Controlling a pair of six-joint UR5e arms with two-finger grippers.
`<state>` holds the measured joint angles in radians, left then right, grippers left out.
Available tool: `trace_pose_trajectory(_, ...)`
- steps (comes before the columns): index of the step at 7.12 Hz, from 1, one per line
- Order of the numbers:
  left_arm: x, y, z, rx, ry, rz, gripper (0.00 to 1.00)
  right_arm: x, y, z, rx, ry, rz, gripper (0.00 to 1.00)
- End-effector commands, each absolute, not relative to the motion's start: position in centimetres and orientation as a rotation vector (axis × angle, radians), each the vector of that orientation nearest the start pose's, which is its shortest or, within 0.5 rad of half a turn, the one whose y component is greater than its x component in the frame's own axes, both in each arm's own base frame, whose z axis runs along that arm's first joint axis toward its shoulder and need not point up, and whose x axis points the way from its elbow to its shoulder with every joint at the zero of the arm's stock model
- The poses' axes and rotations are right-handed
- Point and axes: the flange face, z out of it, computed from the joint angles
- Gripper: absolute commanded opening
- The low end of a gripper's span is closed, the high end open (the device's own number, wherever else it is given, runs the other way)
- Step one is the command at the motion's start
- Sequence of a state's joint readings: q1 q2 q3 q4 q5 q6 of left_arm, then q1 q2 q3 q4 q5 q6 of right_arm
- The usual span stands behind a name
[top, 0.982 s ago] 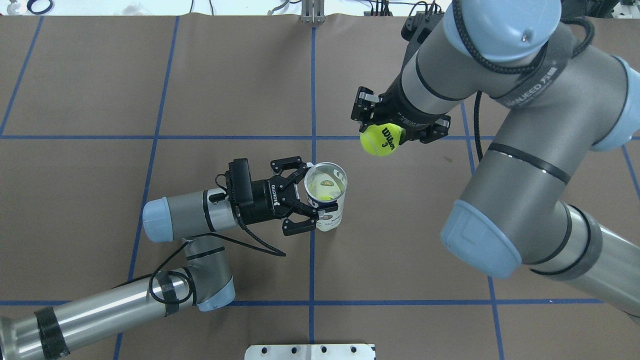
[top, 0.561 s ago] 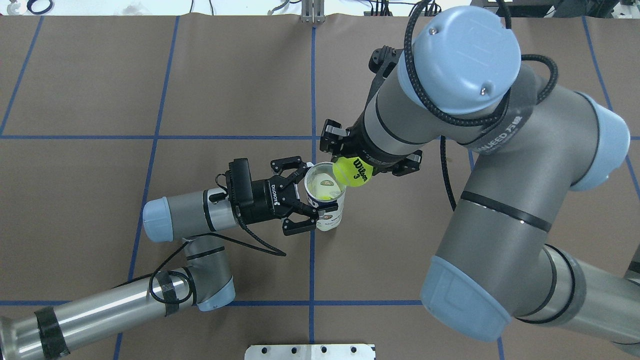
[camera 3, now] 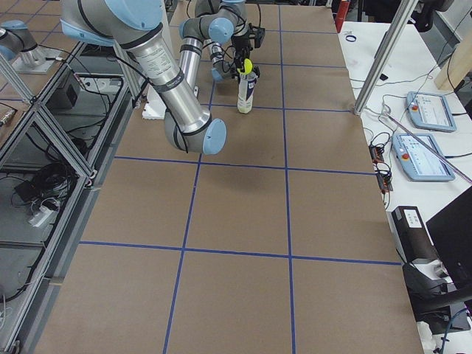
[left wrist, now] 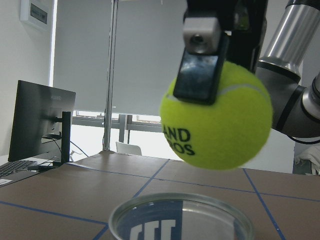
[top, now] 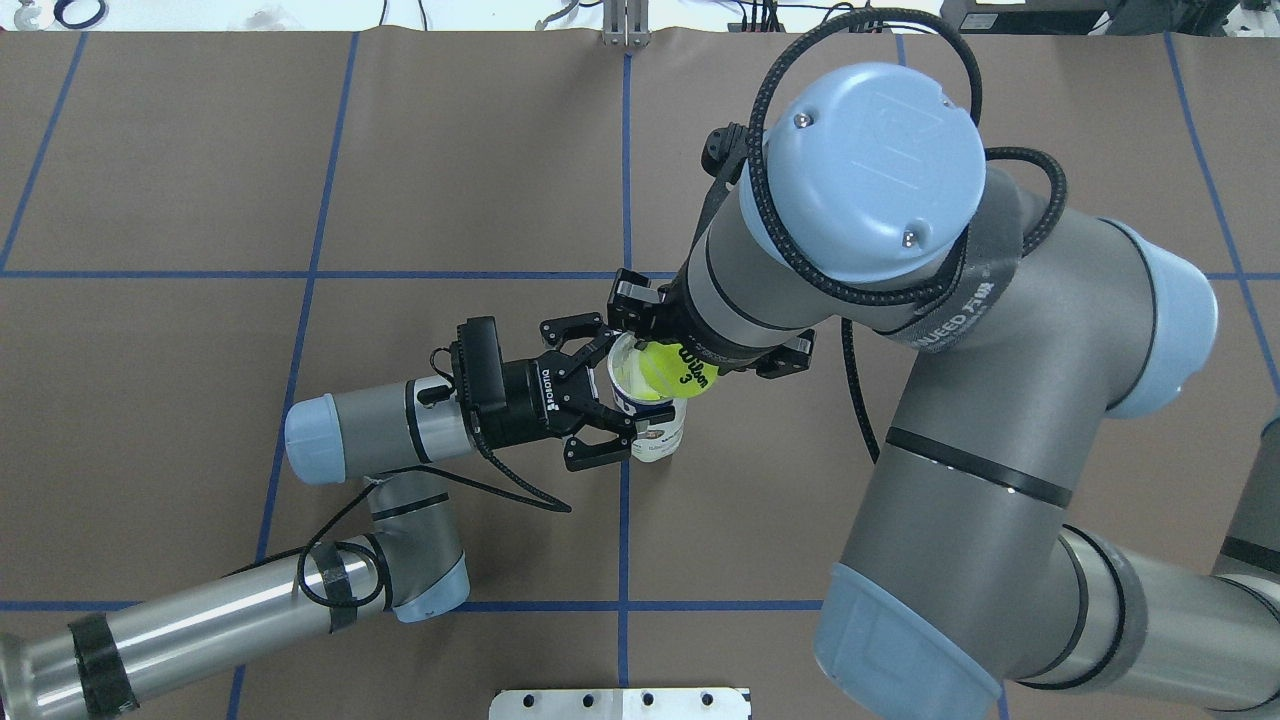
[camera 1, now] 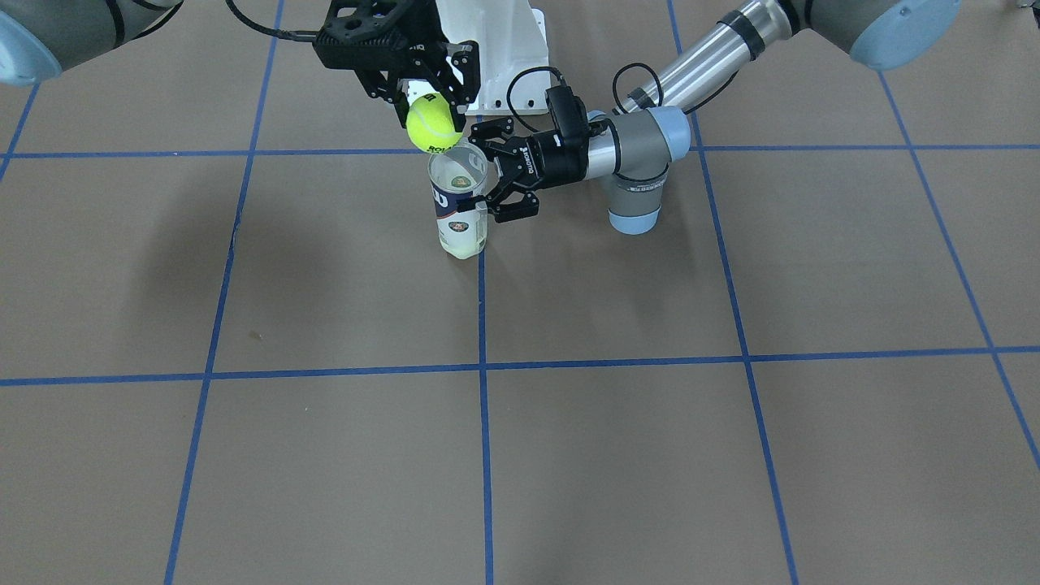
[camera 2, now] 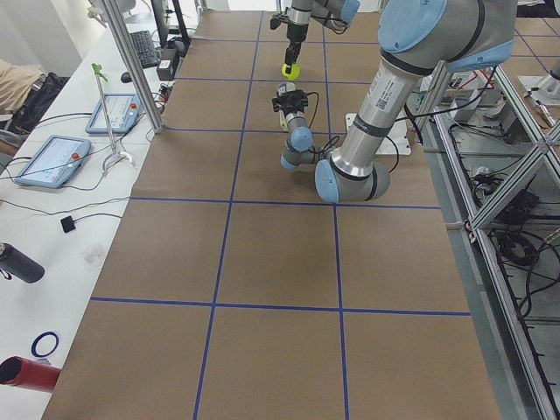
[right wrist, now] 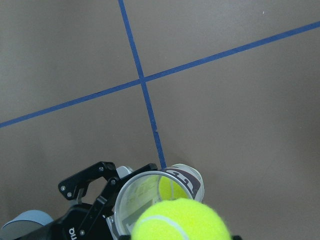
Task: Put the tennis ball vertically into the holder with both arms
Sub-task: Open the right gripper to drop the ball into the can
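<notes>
The clear tennis-ball tube (camera 1: 460,213) stands upright on the brown table (camera 1: 617,455), with a second ball (camera 1: 461,241) at its bottom. The left gripper (top: 603,393) brackets the tube below the rim, jaws apparently clasping its sides. The right gripper (camera 1: 431,112) pinches a yellow tennis ball (camera 1: 433,126) just above the open mouth, clear of the rim.

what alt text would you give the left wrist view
A yellow-green tennis ball, pinched from above by the right arm's black tool, hangs over the open mouth of a clear plastic tube with a silver rim, not touching it. A dark monitor stands at left.
</notes>
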<state>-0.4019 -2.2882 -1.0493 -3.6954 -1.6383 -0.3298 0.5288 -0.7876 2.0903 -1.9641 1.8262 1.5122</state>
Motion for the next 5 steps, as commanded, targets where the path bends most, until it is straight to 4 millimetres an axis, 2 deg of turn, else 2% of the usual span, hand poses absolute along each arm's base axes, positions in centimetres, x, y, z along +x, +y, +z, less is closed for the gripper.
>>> trace_pose_trajectory(1,56.60,-37.81,26.64,1.713,1.639,0.495,0.83,-41.41,-36.67,5.69,0.039,-0.945,0.318,0.02)
trace_pose_trajectory(3,56.63,-37.82,26.70,1.712,1.638,0.495,0.83,-42.03,-37.30,5.87,0.064,-0.926,0.331,0.15)
trace_pose_trajectory(4,56.63,-37.82,26.70,1.712,1.638,0.495,0.83,-42.03,-37.32,5.87,0.066,-0.926,0.332,0.26)
trace_pose_trajectory(5,56.63,-37.82,26.70,1.712,1.638,0.495,0.83,-42.02,-37.35,5.88,0.069,-0.925,0.333,0.49)
